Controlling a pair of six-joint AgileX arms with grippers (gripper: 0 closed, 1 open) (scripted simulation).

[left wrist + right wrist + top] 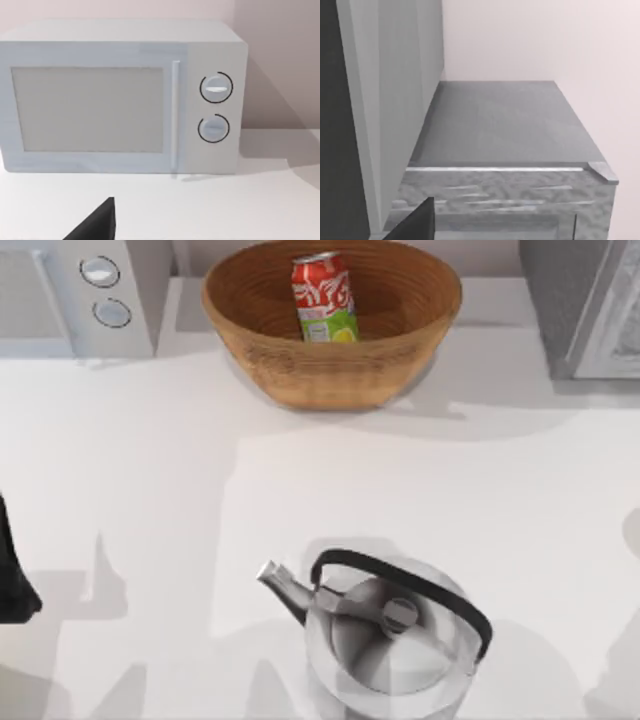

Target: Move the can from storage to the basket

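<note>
**Top view: can standing inside the basket, both arms drawn back**

Top view shows a white table (150,490) as the largest surface, with pale shadows across it. At the far left corner stands a white microwave (75,295); the left wrist view faces its front, with a frosted door, a vertical handle and two round dials (216,88) one above the other. At the far right corner stands a grey cabinet (585,305); the right wrist view looks along its flat grey top (500,120), beside a tall grey panel and a plain pale wall.

Between these two, at the far middle of the table, sits the wicker basket (330,375), oval, tan-brown, ribbed inside. The can (324,298) stands upright within it, toward the far wall of the bowl, red half uppermost, green half with the yellow spot below.

At the near edge, right of centre and well apart from the basket, stands a steel kettle (385,640), black handle arched over the lid, spout pointing to the left.

A dark piece of the left arm (12,580) sits at the table's left edge. One dark fingertip shows at the lower edge of each wrist view: left (97,225), right (417,225). Jaw opening cannot be told for either gripper.
</note>
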